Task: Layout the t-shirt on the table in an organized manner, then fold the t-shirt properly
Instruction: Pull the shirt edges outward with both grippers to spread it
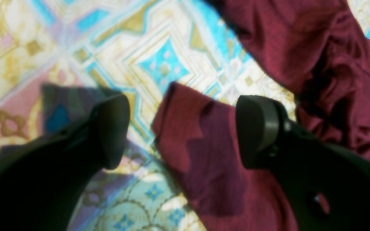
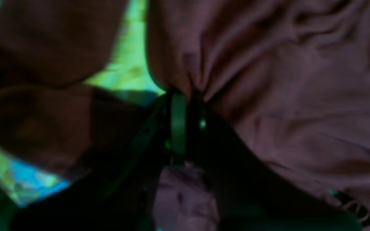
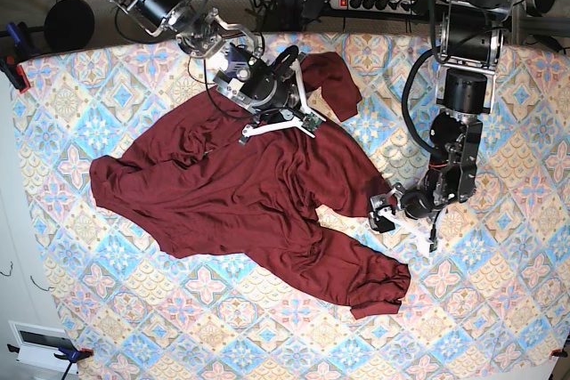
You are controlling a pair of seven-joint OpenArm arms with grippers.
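Your left claw (image 1: 180, 133) is spread wide over the t-shirt's corner (image 1: 185, 112), the right (image 2: 185, 106) pinching bunched cloth; the shirt lies rumpled across the table (image 3: 525, 318). Centre, close gently, then draw outward!

Dark maroon knit cloth in the t-shirt (image 3: 240, 184), soft-looking and matt, with a fine, faintly ribbed grain close up and creased rather than smooth. Patterned cloth over the table (image 3: 463, 331), woven-looking, mostly matt. Black, rubbery or plastic-looking pads on the left jaws, smooth and dull. Dark surfaces on the right jaws, too shadowed for a sure material, with small shiny spots. Bare silvery metal and black parts along the right arm (image 3: 209, 42), brightly glinting in places.
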